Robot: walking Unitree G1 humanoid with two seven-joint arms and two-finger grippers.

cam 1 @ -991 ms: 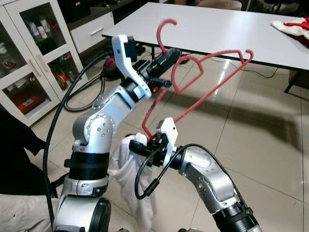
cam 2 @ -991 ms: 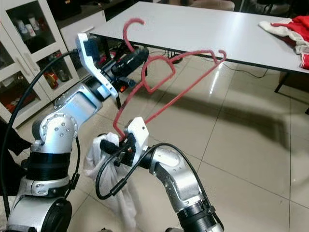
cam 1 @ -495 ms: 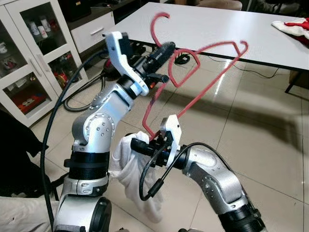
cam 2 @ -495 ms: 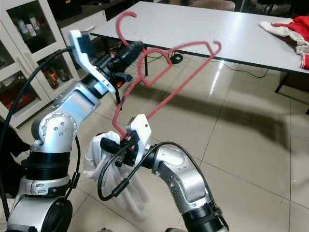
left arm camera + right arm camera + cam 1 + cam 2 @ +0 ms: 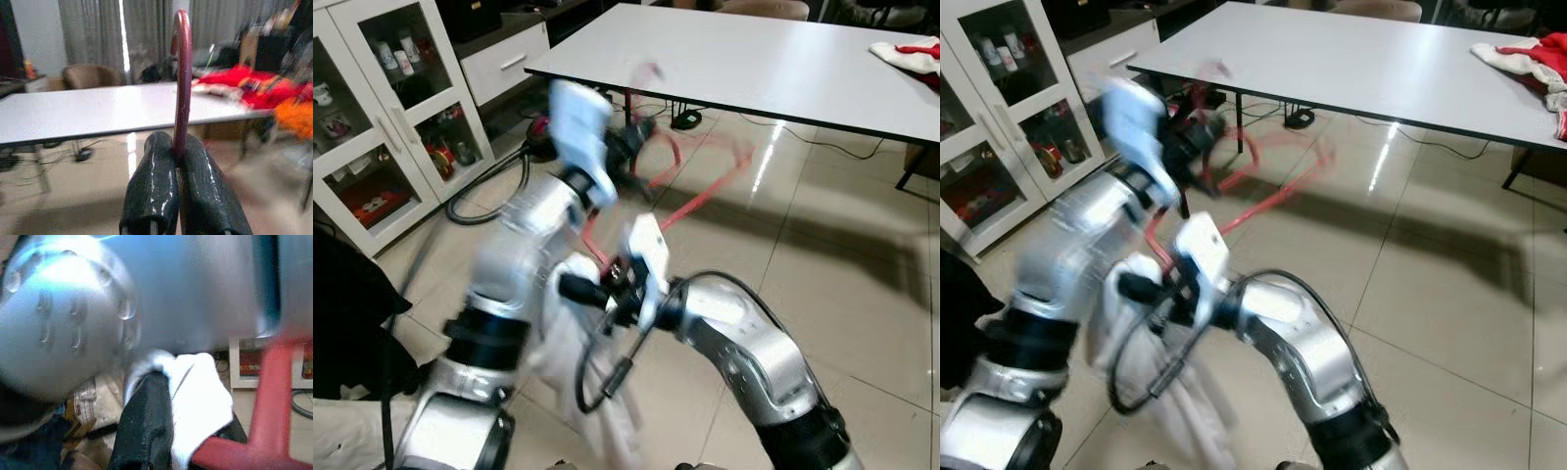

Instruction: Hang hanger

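Left wrist view showed the left tool [image 5: 178, 188] with its two glossy black fingers [image 5: 151, 191] pressed together on the thin red hook of the hanger [image 5: 181, 78], which rose straight up from between the tips. Beyond that tool stood a long white desk [image 5: 73, 115] carrying a heap of red clothes [image 5: 234, 81], with grey curtains behind.

Right wrist view showed the right tool [image 5: 161, 431] pinching a soft white cloth [image 5: 195, 396] against one matte black finger [image 5: 146, 426]; whether it also gripped the thick red bar just beside the cloth could not be told. The left arm's rounded silver casing loomed close behind that tool.

From the head views, heavily blurred, the red hanger's frame stretched between the two tools, over a glossy tiled floor [image 5: 862, 323]. A glass-fronted white cabinet [image 5: 382, 108] stood beyond the left tool.
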